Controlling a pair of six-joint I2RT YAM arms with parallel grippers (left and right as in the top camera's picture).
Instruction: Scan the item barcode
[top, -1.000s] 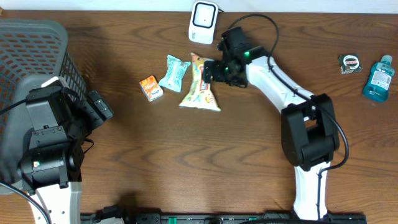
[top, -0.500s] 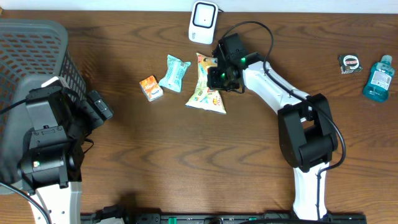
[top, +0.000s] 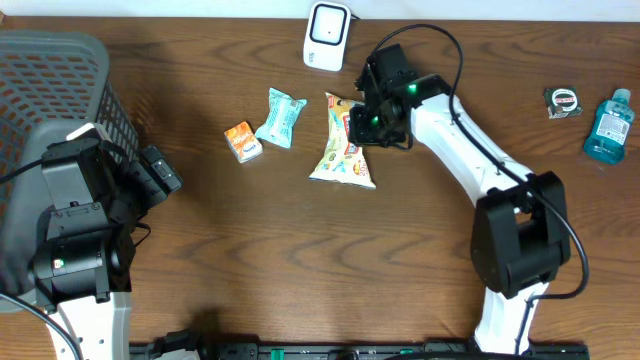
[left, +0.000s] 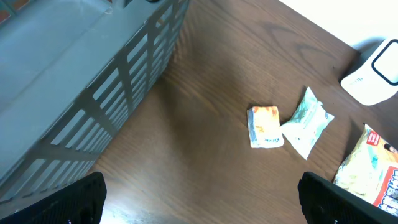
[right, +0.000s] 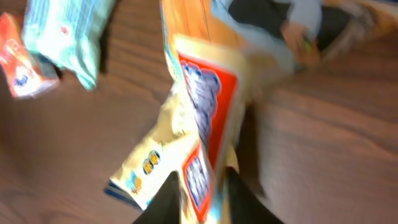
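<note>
A yellow snack bag with a red panel (top: 343, 148) is held in my right gripper (top: 368, 122), which is shut on its upper edge. The right wrist view shows the bag (right: 186, 118) pinched between the two dark fingers (right: 163, 200), partly lifted and blurred by motion. The white barcode scanner (top: 326, 34) stands at the table's back edge, just behind the bag. My left gripper (left: 199, 196) stays open at the left near the basket, nothing between its fingertips (left: 78, 200). A small orange packet (top: 242, 141) and a teal wrapped pack (top: 279, 117) lie left of the bag.
A grey mesh basket (top: 60, 90) fills the left side of the table. A tape measure (top: 563, 101) and a blue bottle (top: 609, 125) sit at the far right. The orange packet (left: 265, 126) and teal pack (left: 308, 121) also show in the left wrist view.
My right gripper has shut on the snack bag and raised its upper end a little. The left arm has not moved.
</note>
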